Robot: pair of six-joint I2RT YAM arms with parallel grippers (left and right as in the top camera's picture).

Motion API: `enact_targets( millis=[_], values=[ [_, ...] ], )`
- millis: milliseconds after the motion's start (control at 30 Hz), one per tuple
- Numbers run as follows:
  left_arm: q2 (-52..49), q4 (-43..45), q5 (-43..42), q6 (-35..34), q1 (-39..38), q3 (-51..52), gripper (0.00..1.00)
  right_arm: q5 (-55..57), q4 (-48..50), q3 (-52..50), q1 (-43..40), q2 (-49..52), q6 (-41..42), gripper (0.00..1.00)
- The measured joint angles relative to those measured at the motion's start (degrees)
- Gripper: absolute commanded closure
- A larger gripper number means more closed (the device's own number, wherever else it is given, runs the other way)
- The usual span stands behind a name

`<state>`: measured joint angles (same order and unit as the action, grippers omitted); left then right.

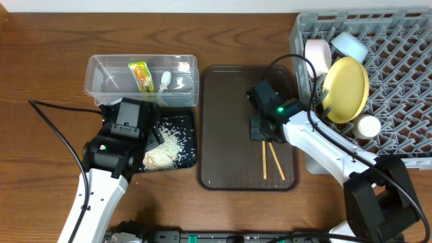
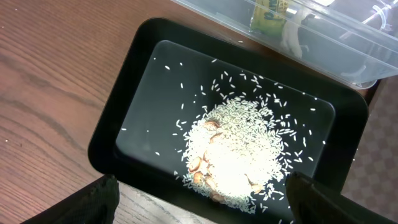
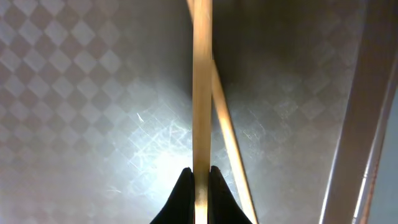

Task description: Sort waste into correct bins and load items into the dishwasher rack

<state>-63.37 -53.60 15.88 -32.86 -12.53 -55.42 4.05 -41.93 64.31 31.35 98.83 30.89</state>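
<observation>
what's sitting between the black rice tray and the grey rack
The brown serving tray, with the chopsticks lying on it and the right gripper shut on one of them. The overhead view shows it.

The brown serving tray [image 1: 223, 135] has a faint diamond check. On it, tan chopsticks [image 1: 264, 162]; left of it, a black tray [image 1: 188, 131].

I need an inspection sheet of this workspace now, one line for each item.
Surface: wooden table; brown serving tray in the middle.
Job's things: snack wrapper and white scrap in clear tub; rice in black tray; yellow plate, blue bowl, white bowl, white cup in rack; chopsticks on brown tray.
Clutter: nothing seen.
Grippers: left claw open above rice; right claw shut on one chopstick.
Cables: black cable loops out from left arm, above table; second cable arches beside rack.
Surroundings: nothing seen.
</observation>
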Motion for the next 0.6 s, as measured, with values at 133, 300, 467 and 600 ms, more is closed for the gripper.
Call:
enact_targets(
  millis=[133, 300, 467, 600],
  values=[
    [0.0, 0.0, 0.0, 0.0, 0.0, 0.0, 0.12, 0.0, -4.8, 1.0, -0.4, -0.3, -4.4, 0.99],
    [0.0, 0.0, 0.0, 0.0, 0.0, 0.0, 0.12, -0.3, -13.9, 8.3, -5.9, -3.5, -11.1, 0.99],
    [0.0, 0.0, 0.0, 0.0, 0.0, 0.0, 0.12, -0.4, -19.5, 18.0, -13.9, -6.8, -19.5, 0.99],
    [0.0, 0.0, 0.0, 0.0, 0.0, 0.0, 0.12, -0.3, -20.0, 19.3, -19.1, -7.3, -24.1, 0.99]
  ],
)
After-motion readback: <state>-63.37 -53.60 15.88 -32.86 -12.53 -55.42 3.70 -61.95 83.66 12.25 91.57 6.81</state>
